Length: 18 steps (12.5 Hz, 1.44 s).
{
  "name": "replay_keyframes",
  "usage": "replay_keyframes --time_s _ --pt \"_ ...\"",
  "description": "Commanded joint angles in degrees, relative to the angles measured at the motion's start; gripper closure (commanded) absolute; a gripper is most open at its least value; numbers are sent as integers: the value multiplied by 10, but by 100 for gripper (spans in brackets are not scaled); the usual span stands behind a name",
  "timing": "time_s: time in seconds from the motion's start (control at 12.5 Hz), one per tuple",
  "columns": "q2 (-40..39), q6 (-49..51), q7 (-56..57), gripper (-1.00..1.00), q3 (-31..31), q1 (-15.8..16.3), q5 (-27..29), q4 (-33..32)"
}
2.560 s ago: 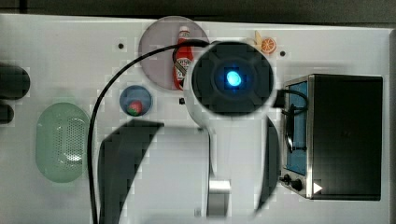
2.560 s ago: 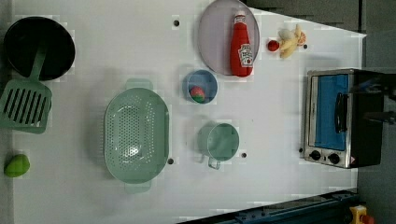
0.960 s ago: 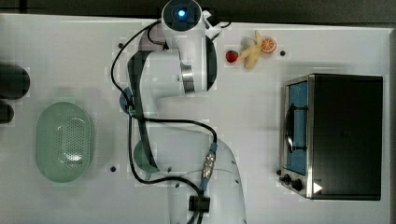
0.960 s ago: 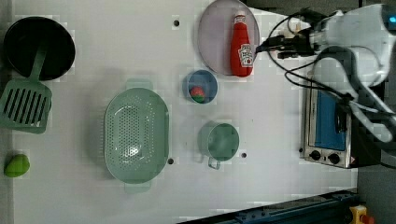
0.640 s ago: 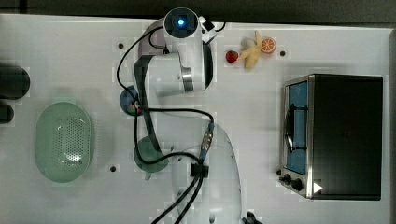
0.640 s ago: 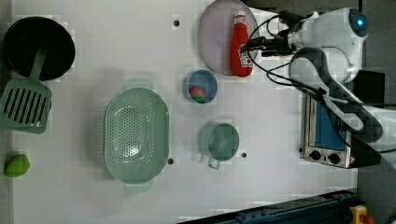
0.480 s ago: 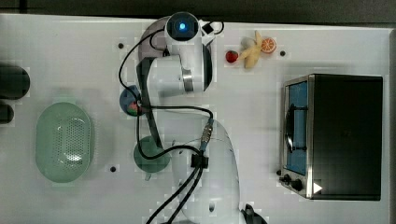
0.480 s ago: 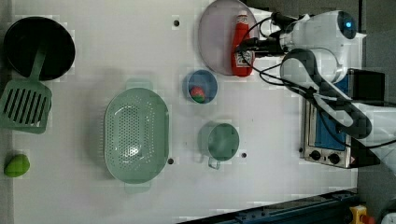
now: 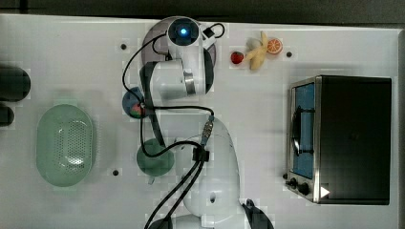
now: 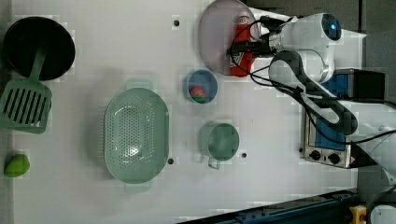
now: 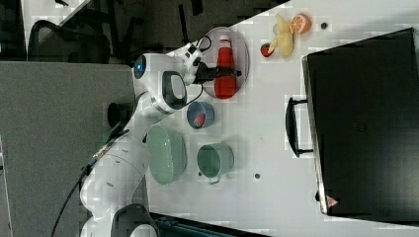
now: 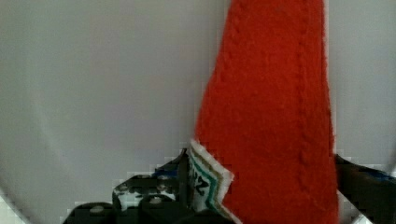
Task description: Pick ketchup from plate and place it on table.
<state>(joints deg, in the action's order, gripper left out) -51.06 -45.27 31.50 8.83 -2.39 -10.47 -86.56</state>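
Observation:
The ketchup (image 10: 241, 63), a slim red bottle with a pale label, lies flat on the greyish-lilac plate (image 10: 215, 37) at the far edge of the white table (image 9: 71, 57). My gripper (image 10: 243, 48) reaches across the bottle's middle. In the wrist view the red ketchup (image 12: 275, 116) sits between the dark fingers (image 12: 149, 191), which press against both its sides near the label. In the right view the ketchup (image 11: 226, 54) rests on the plate (image 11: 243, 47) with the gripper (image 11: 223, 73) on it. In the top view the arm covers the bottle; the plate's rim (image 9: 153, 37) shows.
A blue bowl (image 10: 200, 87) holding a red fruit sits just beside the plate, with a green mug (image 10: 220, 140) and green basket (image 10: 135, 135) further off. A strawberry (image 9: 237, 57), a banana and an orange slice (image 9: 260, 50) lie near the plate. The toaster oven (image 9: 344, 138) stands at the top view's right.
The arm has swung from the table's middle to over the plate, and the gripper has come down onto the ketchup. The bottle has stayed on the plate.

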Motion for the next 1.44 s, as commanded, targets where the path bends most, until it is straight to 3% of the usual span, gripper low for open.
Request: replay_keyframes --time_s 0.08,0.32,0.88,1.2,1.44 --pt "2 -14 20 -92 2 3 -3 24" --pt "2 -18 20 -19 2 3 -2 27" --pt "30 -14 19 -18 5 1 7 46" --pt "122 84 19 -18 5 -12 73 43" --pt "198 126 19 -18 3 -27 75 32"
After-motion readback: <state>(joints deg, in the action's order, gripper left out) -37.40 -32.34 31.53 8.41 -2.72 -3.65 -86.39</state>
